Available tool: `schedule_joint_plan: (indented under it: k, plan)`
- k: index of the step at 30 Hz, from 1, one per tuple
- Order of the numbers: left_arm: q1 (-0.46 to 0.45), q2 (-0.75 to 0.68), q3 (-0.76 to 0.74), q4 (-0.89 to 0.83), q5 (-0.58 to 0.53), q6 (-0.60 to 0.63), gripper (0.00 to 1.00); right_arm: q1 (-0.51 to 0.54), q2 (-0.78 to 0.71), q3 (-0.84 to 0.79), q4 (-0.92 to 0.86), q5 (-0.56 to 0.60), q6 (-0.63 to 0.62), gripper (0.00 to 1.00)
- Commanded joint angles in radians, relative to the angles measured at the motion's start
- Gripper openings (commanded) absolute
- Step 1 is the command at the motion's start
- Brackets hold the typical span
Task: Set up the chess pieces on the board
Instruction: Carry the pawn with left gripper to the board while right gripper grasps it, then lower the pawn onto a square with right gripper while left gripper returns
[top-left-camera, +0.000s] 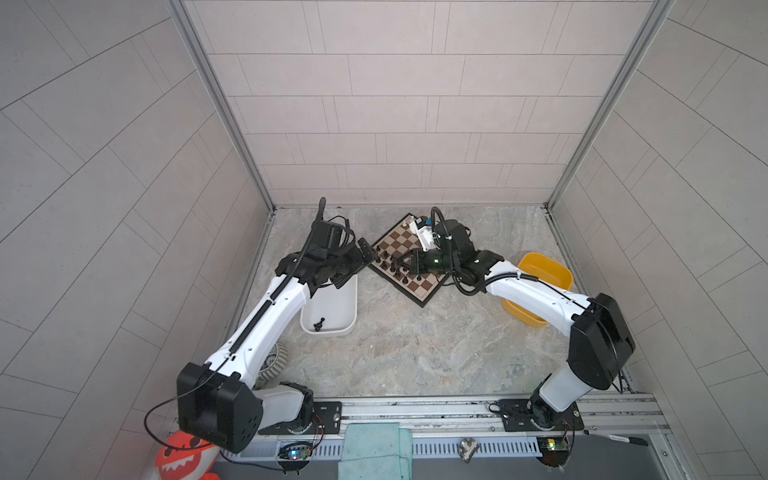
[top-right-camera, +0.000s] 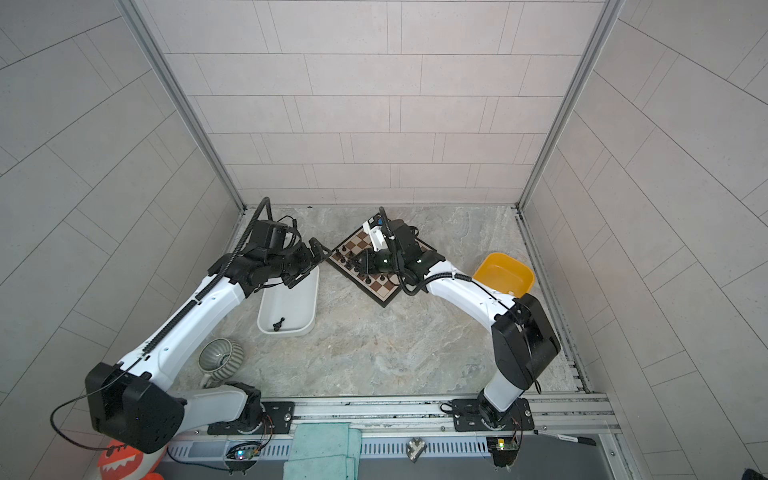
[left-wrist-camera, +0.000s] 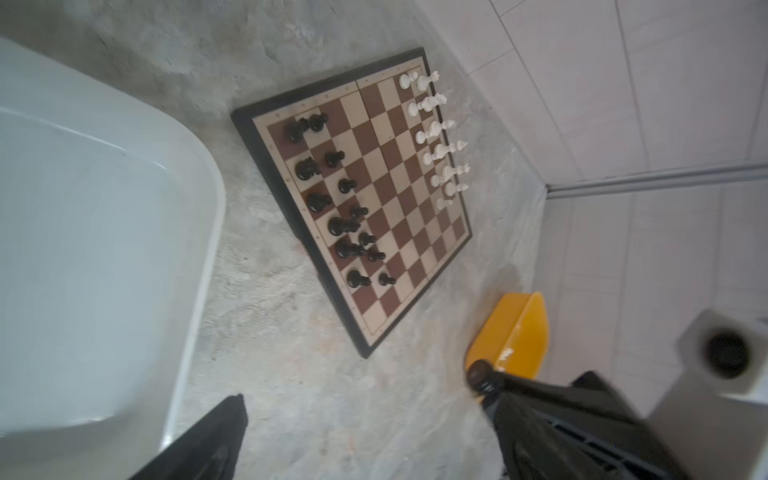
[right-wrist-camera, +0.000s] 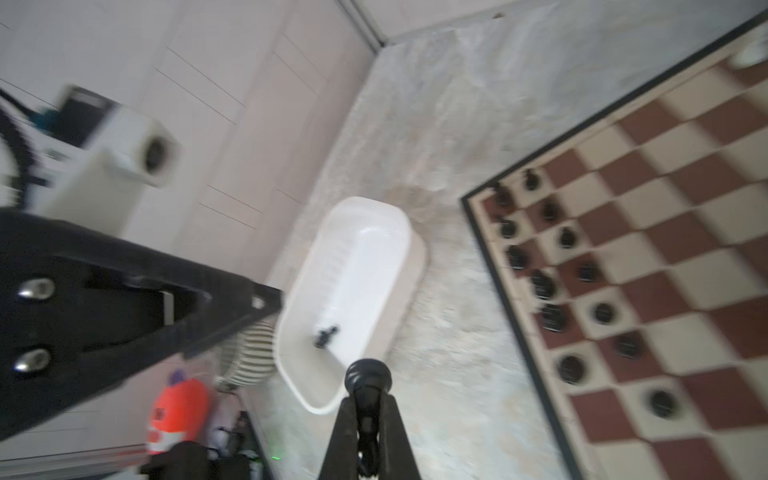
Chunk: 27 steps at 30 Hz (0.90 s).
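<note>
1. At the far left you have a white tub (top-left-camera: 332, 309) on the stone-patterned surface (top-left-camera: 415, 353). One loose black piece (top-left-camera: 319, 324) lies on its side in the tub's near end.
2. Your left claw (top-left-camera: 361, 264) hangs over the tub's far end, just beside the board's left corner. Its jaws are spread wide with nothing between them.
3. The board (top-left-camera: 417, 286) lies flat on the surface between the two tubs, turned corner-on to you.
4. Black pieces (left-wrist-camera: 332, 199) stand in two rows along the board edge nearest the white tub. White pieces (left-wrist-camera: 440, 137) stand in two rows along the opposite edge.
5. Your right claw (right-wrist-camera: 368, 401) reaches across the board, with its tip above the black rows. It is pinched narrow on a black chessman (right-wrist-camera: 368, 376), whose round head sticks out past the fingertips.
6. The held chessman is up in the air, apart from the left claw's fingers.
7. At the far right you have a yellow tub (top-left-camera: 544, 270) on the surface, partly under your right arm.
</note>
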<state>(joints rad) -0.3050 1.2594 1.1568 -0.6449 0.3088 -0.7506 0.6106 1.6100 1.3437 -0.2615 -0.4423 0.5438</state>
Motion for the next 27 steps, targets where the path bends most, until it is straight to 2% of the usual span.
schedule_joint_plan:
  k: [1,4,8,13,27]
  plan:
    - [0.006,-0.070,-0.031,-0.184,-0.082,0.348,1.00,0.006,-0.001,0.118,-0.516,0.244,-0.301,0.00]
    - [0.006,-0.120,-0.115,-0.191,-0.060,0.428,1.00,0.008,0.044,0.165,-0.621,0.351,-0.342,0.00]
    - [0.005,-0.169,-0.226,-0.116,0.018,0.438,1.00,0.029,0.136,0.209,-0.653,0.382,-0.332,0.00]
    - [0.006,-0.195,-0.292,-0.065,-0.001,0.443,1.00,0.054,0.313,0.348,-0.730,0.397,-0.341,0.00]
    - [0.006,-0.203,-0.300,-0.060,-0.049,0.411,1.00,0.063,0.589,0.576,-0.764,0.416,-0.355,0.00]
